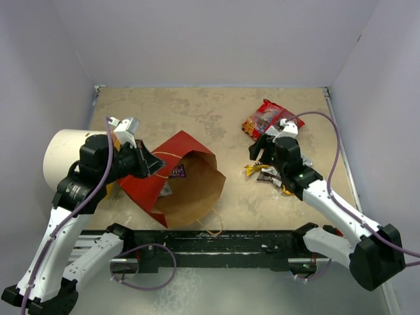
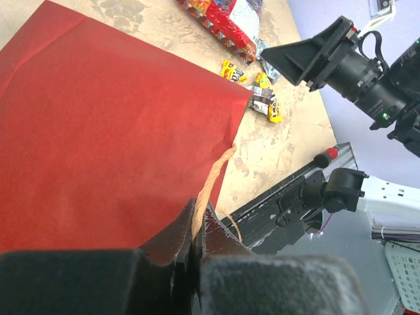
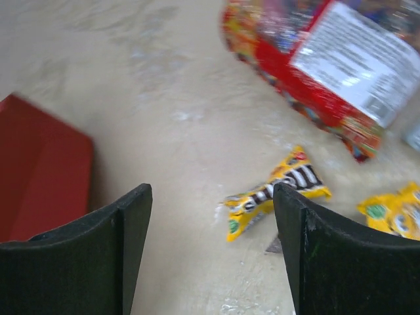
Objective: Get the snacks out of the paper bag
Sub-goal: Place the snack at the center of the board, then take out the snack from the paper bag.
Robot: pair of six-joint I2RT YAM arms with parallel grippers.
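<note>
I sit at the near edge of a counter [image 1: 197, 111] with a mottled beige, stone-like top marked by pale streaks. Three plain walls box it in: a back wall [image 1: 210, 39] facing me, a left wall [image 1: 39, 65] and a right wall [image 1: 387, 65], all matte and pale lavender-white. A thin metal trim [image 1: 210, 86] runs where the counter meets the back wall. Below the near edge lies a smooth grey surface [image 1: 216, 289]. The light is soft and even, casting faint shadows.

White cylinder [image 1: 62, 156] sits at table's [image 1: 197, 111] left edge
</note>
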